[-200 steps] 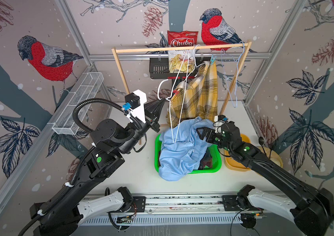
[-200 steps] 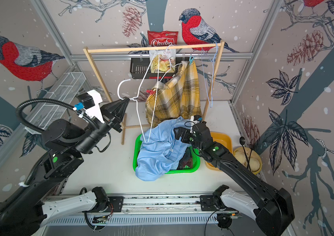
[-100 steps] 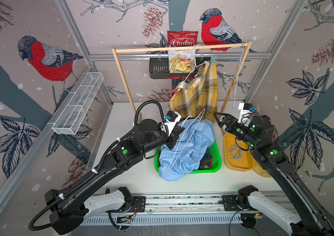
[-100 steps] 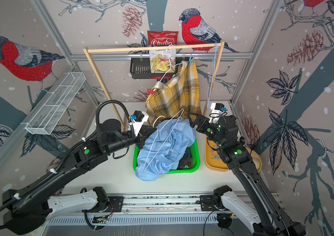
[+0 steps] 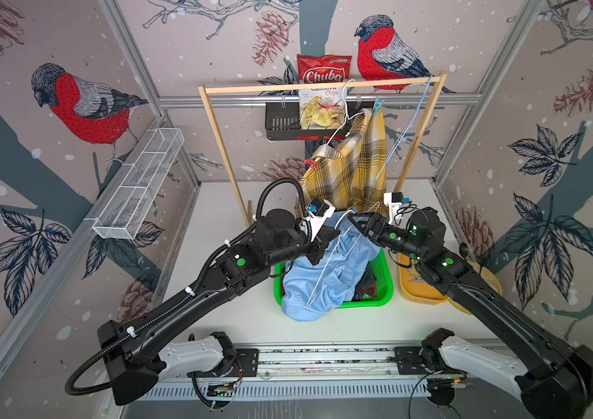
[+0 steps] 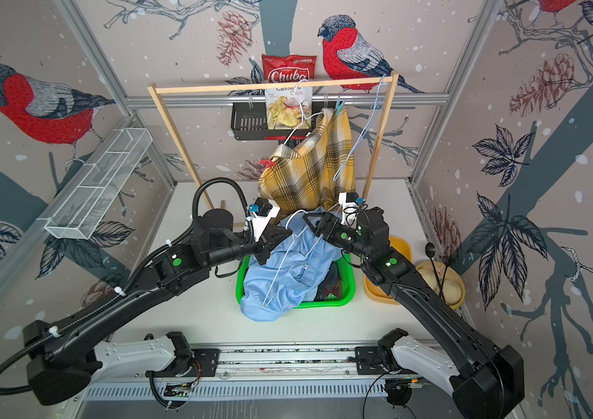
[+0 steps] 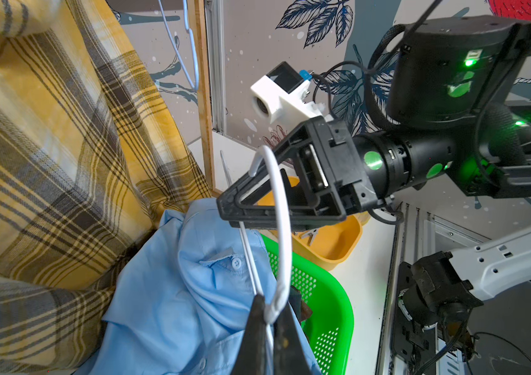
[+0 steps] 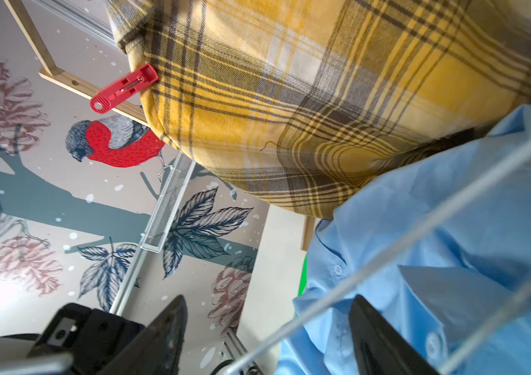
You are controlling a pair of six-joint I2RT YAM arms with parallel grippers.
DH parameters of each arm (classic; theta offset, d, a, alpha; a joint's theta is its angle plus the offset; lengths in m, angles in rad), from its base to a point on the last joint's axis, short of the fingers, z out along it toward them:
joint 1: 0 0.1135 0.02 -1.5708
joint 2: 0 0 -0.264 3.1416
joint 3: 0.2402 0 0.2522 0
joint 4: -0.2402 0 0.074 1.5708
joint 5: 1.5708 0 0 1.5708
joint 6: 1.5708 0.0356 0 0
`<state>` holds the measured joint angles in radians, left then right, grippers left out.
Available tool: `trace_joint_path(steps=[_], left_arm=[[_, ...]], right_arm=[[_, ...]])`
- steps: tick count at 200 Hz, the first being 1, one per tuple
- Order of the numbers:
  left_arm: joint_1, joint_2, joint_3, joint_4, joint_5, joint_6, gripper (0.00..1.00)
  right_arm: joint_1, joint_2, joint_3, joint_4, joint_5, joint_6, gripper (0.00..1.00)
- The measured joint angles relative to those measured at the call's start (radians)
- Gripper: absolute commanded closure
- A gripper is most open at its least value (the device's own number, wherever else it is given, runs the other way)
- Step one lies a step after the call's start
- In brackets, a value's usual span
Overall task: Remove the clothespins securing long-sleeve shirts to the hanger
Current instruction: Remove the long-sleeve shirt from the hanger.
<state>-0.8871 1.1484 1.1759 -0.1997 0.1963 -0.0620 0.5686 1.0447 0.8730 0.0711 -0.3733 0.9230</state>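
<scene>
1. Over the green basket at mid-bench, both arms are meeting above the light blue shirt.
2. The left tool is pressing together on the white hanger, pinching the wire just under its hook in the left wrist view.
3. The right tool is standing spread. The hanger wire is crossing the gap between its fingers in the right wrist view. Cannot tell whether they are touching it.
4. The light blue shirt is lying heaped on the basket and spilling over the front rim toward the bench, with the hanger wire running across the top of it.
5. A dark plaid shirt is lying in the basket, mostly hidden under the blue one.
6. The yellow plaid shirt is hanging from the wooden rack behind the basket.
7. A red clothespin is clipping its lower shoulder. A light blue clothespin is clipping the upper one, near the rail.
8. A clear clothespin is lying in the yellow tray, just beside the basket on the right arm's side.
9. A pale blue hanger is hanging bare on the rack beside the yellow shirt.
</scene>
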Motion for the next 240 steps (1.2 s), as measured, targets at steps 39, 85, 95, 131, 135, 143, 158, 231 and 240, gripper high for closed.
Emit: trace_joint_path(steps=[39, 85, 95, 131, 135, 143, 158, 231, 240], left_arm=[[0.0, -0.008, -0.027, 0.035, 0.008, -0.012, 1.0], [0.0, 0.001, -0.043, 0.029, 0.005, -0.012, 1.0], [0.0, 0.008, -0.044, 0.026, -0.003, -0.012, 1.0], [0.0, 0.029, -0.044, 0.034, -0.014, -0.011, 0.76], [0.0, 0.031, -0.044, 0.035, -0.013, -0.011, 0.7], [0.0, 0.034, -0.042, 0.046, -0.016, -0.011, 0.57], [0.0, 0.035, -0.037, 0.061, -0.035, -0.011, 0.41], [0.053, -0.075, -0.077, 0.105, -0.087, -0.009, 0.17], [0.064, -0.096, -0.108, 0.107, -0.079, -0.013, 0.18]], right_arm=[[0.023, 0.066, 0.016, 0.048, -0.041, 0.049, 0.71], [0.019, 0.062, 0.015, 0.109, -0.032, 0.117, 0.98], [0.014, 0.061, 0.016, 0.119, -0.019, 0.123, 1.0], [-0.008, 0.068, 0.012, 0.118, -0.012, 0.132, 1.0], [-0.013, 0.068, 0.011, 0.117, -0.012, 0.131, 1.0], [-0.023, 0.069, 0.007, 0.106, -0.014, 0.127, 1.0], [-0.047, 0.071, 0.005, 0.084, -0.015, 0.127, 1.0], [-0.217, 0.065, -0.001, 0.077, -0.019, 0.152, 1.0], [-0.226, 0.068, -0.005, 0.084, -0.022, 0.157, 1.0]])
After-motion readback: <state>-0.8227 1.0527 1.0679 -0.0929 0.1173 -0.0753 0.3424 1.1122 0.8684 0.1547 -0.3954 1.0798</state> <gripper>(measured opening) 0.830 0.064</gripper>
